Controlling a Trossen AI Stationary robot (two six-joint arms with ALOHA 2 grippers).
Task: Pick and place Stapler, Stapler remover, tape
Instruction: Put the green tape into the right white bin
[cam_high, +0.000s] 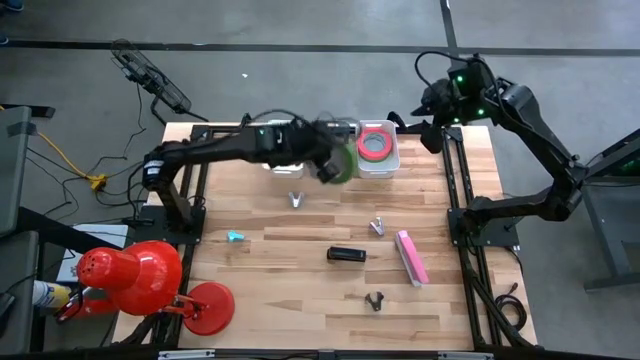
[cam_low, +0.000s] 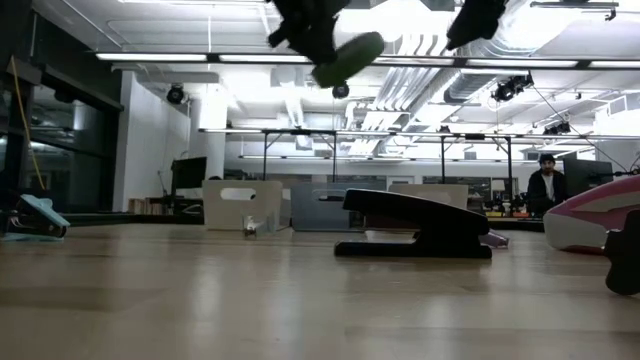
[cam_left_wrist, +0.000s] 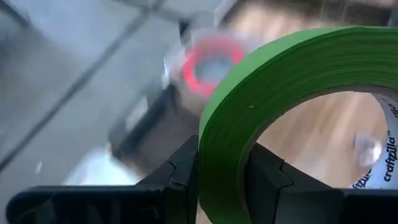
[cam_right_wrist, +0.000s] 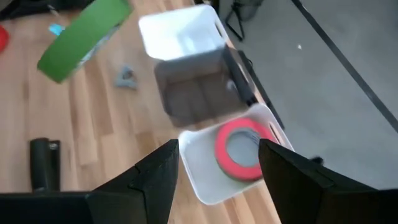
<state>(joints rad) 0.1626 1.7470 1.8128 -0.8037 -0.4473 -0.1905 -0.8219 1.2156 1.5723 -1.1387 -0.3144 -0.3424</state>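
Note:
My left gripper hangs above the far middle of the table, shut on a bright green tape roll, which also shows high up in the low view. A pink-red tape roll lies flat in a white bin at the far edge. My right gripper is open, in the air over that bin's far right side, and touches nothing. A black stapler and a pink stapler lie on the wood. Small staple removers lie around them. A second green roll is not in view. My left gripper pinches the green roll's wall with one finger in the open centre and the other finger outside. The roll is lifted clear of the table and sticks out tilted beyond the fingers.
A second white bin stands left of the one with the pink-red roll. A small teal object lies near the left edge. A red lamp stands at the near left corner. Bare wood shows along the near edge.

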